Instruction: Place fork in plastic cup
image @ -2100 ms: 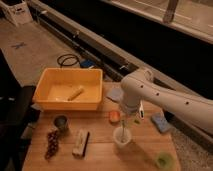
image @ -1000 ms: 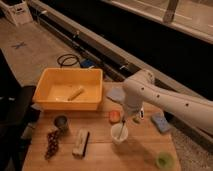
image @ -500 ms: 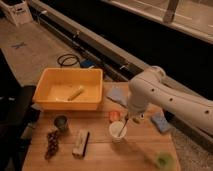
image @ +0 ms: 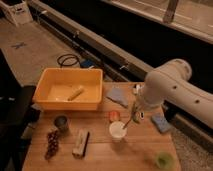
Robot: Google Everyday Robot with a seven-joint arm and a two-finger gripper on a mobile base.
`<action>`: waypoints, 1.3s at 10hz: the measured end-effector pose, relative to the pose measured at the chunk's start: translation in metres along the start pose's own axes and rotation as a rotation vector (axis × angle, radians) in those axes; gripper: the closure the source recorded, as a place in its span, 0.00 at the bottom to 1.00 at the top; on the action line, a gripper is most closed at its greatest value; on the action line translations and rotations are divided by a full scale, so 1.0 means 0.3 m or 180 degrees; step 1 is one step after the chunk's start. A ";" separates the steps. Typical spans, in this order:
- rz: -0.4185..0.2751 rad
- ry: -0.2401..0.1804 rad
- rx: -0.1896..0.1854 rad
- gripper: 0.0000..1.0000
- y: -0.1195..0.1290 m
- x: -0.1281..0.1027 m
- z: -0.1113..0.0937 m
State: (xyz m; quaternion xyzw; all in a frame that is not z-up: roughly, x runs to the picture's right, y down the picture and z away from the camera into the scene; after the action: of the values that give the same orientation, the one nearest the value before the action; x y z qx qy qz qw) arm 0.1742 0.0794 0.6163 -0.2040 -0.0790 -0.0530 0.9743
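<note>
The small light-green plastic cup stands near the front right corner of the wooden table. A white cup stands mid-table. A slim greyish utensil, apparently the fork, leans out of the white cup up to the right. My gripper hangs at the end of the white arm, just above and right of the white cup, at the utensil's upper end. It grips the utensil.
A yellow bin holding a pale object sits at the back left. A dark grey cup, grapes and a flat bar lie front left. A blue cloth, an orange item and a blue sponge surround the white cup.
The arm's elbow has swung up and to the right. The gripper has shifted slightly right, staying over the white cup. The white cup has moved slightly back and left; the other objects on the table have not moved.
</note>
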 end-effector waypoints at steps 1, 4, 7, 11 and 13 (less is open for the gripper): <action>0.0074 -0.0020 0.0062 1.00 0.001 0.035 -0.024; 0.0408 0.0005 0.0214 1.00 0.028 0.188 -0.091; 0.0716 0.0208 0.0103 1.00 0.088 0.342 -0.086; 0.0922 0.0497 -0.0222 1.00 0.201 0.494 -0.015; 0.0963 0.0500 -0.0284 1.00 0.225 0.512 -0.007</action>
State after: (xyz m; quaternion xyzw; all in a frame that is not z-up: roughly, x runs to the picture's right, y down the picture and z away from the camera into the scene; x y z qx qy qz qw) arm 0.3344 0.1292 0.6150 -0.2518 0.0315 0.0749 0.9644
